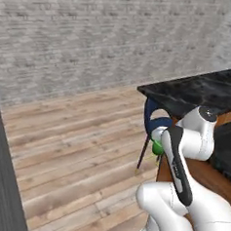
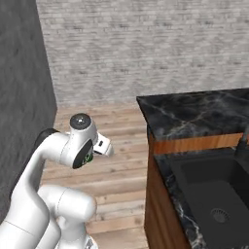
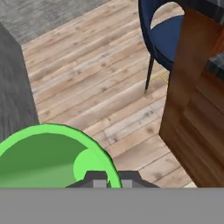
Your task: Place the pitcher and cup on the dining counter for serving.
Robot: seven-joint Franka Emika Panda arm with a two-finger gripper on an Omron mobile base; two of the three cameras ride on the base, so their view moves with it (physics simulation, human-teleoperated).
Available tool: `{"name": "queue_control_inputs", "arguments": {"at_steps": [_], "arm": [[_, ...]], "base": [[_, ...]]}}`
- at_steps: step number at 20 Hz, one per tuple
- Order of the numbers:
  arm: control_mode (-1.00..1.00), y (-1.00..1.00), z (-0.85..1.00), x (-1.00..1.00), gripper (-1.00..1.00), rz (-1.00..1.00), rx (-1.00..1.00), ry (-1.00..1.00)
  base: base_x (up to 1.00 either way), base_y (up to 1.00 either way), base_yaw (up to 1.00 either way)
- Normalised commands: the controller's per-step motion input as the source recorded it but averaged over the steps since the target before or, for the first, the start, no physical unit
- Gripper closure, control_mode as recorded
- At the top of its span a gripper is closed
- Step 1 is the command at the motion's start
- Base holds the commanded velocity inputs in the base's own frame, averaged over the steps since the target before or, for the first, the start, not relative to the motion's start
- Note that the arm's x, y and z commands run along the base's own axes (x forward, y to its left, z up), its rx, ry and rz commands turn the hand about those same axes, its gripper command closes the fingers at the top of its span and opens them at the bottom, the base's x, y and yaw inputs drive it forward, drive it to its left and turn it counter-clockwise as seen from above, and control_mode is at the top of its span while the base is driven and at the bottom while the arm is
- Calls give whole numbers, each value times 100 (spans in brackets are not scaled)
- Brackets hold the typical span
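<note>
Cup carried in gripper; fingertips pinched on the rim, one tip inside the mouth and one outside by the look of the hand view; open mouth facing the camera, bright green interior and flat bottom visible. In left base view, cup peeking out as a green blob past the wrist, out over the wooden floor, just beside the blue chair; not yet above any surface. Dining counter off to the arm's right, raised slab above the sink; top bare where visible.

Handling guess: small, light, rigid, plain tapered wall, no handle; probably smooth, so a rim pinch likely to pivot or slip if swung fast; nothing suggesting contents. Rim grip fine for a short carry; slow wrist rotation advised. Set down flat on the base, well inside the slab edge, then open. Pitcher not located from here.
</note>
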Motion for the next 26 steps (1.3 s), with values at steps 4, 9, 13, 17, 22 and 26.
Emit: {"name": "queue_control_inputs", "arguments": {"at_steps": [4, 9, 13, 17, 22, 26], "arm": [[100, 0, 0, 0, 100, 0, 0, 0], [100, 0, 0, 0, 100, 0, 0, 0], [-100, 17, 15, 6, 100, -14, -2, 0], [-100, 29, 80, 57, 100, -60, -5, 0], [-100, 1, 93, 67, 100, -56, -1, 3], [-100, -14, 99, 74, 100, -39, 3, 15]], "base": [[88, 66, -67], [94, 94, -61], [32, 73, -40], [0, 0, 0], [0, 0, 0], [0, 0, 0]]}}
